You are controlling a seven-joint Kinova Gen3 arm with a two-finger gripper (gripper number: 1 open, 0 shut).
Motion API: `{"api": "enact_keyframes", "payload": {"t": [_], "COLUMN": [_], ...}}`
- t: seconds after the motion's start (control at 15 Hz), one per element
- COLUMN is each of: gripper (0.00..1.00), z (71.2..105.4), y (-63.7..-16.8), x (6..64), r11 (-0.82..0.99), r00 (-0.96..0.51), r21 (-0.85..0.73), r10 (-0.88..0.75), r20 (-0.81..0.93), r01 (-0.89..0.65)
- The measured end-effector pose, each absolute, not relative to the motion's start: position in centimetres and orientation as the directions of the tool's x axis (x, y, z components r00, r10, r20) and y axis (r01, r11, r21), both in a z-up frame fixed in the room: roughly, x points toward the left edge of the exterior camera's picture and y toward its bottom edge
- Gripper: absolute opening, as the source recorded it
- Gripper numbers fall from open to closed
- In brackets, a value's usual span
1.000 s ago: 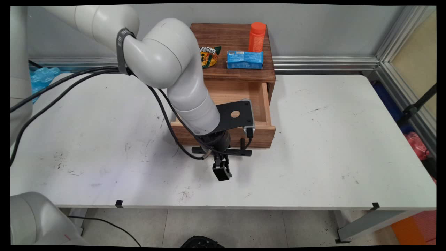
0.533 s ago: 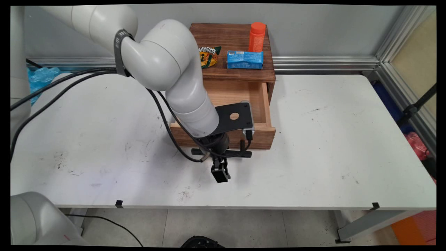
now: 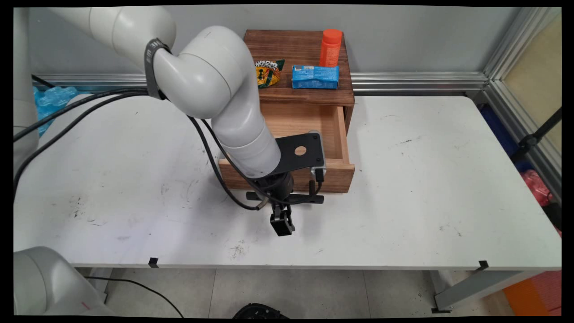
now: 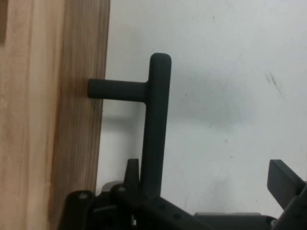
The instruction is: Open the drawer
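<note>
A small wooden cabinet [image 3: 298, 54] stands at the back of the white table [image 3: 426, 179], its drawer [image 3: 336, 177] pulled out towards the near side. The drawer's black bar handle [image 3: 287, 197] [image 4: 156, 120] sticks out from the drawer front [image 4: 48, 120]. My gripper [image 3: 282, 226] [image 4: 208, 172] hangs just in front of the drawer and is open. The handle bar runs between the fingers, close to one finger [image 4: 132, 170] and well apart from the other [image 4: 285, 184]. Nothing is gripped.
On top of the cabinet lie a snack packet [image 3: 268, 72] and a blue box [image 3: 315, 77], with an orange bottle [image 3: 331, 47] standing behind the box. Black cables [image 3: 89, 101] hang from the arm over the table's left half. A blue plastic item [image 3: 51, 101] sits at the far left.
The arm and gripper have drifted slightly to the left in front of the drawer. The drawer and the things on the cabinet stay put.
</note>
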State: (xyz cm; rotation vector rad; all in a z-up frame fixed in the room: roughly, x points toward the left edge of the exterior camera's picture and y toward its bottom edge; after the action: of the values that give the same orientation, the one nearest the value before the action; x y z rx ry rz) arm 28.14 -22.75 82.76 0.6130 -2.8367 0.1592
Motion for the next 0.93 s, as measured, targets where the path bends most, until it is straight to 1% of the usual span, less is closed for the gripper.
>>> {"api": "enact_keyframes", "payload": {"t": [0.93], "gripper": [1.0], "z": [82.64], "y": [-22.89], "x": [28.9], "r11": [0.922], "r00": [-0.904], "r21": [-0.078], "r10": [-0.35], "r20": [0.244], "r01": [-0.378]}}
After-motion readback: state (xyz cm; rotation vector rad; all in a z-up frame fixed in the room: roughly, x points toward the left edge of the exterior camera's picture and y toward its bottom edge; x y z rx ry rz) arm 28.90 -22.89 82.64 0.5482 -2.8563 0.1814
